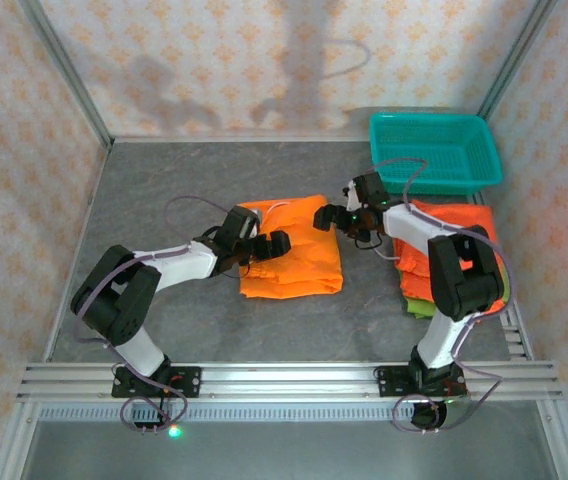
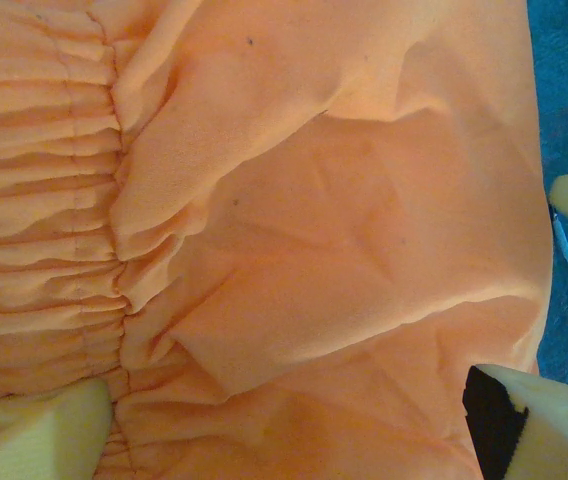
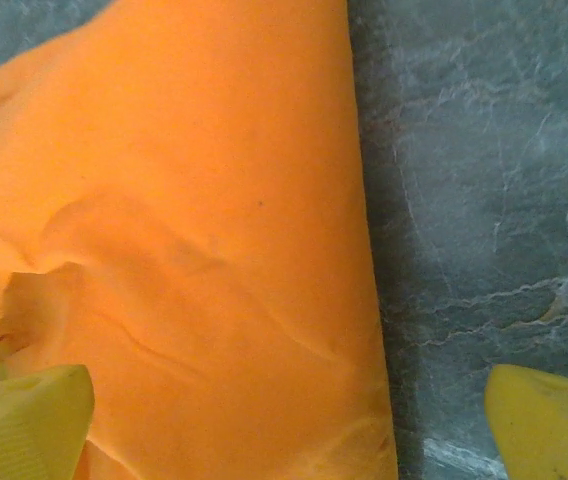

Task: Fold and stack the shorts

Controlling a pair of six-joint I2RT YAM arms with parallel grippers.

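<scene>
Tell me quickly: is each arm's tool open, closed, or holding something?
Left tool: open, holding nothing, over the bright orange cloth shorts.
Right tool: open, holding nothing, at those shorts' edge.

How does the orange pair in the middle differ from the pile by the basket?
The middle shorts are one pair; the pile is several layers. The middle shorts are all orange; the pile shows lime green at its near edge. Both lie on the table.

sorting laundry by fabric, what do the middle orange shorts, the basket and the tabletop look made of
Orange shorts: thin soft cloth, matte; it creases and gathers at the waist.
Basket: likely teal plastic, with lattice walls.
Tabletop: grey veined stone-look surface; real material unclear.
</scene>
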